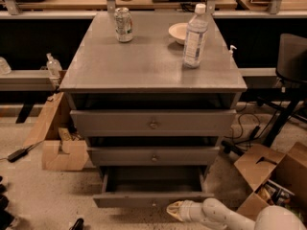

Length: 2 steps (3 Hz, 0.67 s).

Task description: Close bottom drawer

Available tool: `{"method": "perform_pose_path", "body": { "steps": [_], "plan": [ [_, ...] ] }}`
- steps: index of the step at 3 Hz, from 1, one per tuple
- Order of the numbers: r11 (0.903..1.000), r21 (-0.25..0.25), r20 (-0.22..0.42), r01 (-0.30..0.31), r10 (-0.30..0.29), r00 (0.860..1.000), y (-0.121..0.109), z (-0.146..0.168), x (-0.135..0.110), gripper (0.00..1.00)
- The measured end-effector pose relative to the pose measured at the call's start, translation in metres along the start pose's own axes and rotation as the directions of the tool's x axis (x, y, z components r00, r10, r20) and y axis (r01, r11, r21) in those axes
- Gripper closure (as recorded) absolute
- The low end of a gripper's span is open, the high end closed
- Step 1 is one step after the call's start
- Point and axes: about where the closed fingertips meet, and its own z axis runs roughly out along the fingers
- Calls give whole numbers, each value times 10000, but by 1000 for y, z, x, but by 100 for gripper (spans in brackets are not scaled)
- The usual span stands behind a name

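Bottom drawer (pixel 152 200) hangs open, gripper (pixel 172 210) pointing left just beside its front.

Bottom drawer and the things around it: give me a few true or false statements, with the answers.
1. The bottom drawer is pulled out. True.
2. A can stands on the cabinet top. True.
3. The gripper hovers over the cabinet top. False: it is low down, by the bottom drawer's front panel, right of centre.
4. The bottle lies on its side. False: it stands upright on the cabinet top.
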Motion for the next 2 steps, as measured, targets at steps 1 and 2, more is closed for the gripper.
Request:
{"method": "perform_pose_path", "body": {
  "steps": [1, 2],
  "plan": [
    [10000, 0, 0, -1, 1, 10000, 1, 0, 0, 100],
    [9999, 124, -190, 28, -26, 9998, -27, 6, -2, 100]
  ]
}}
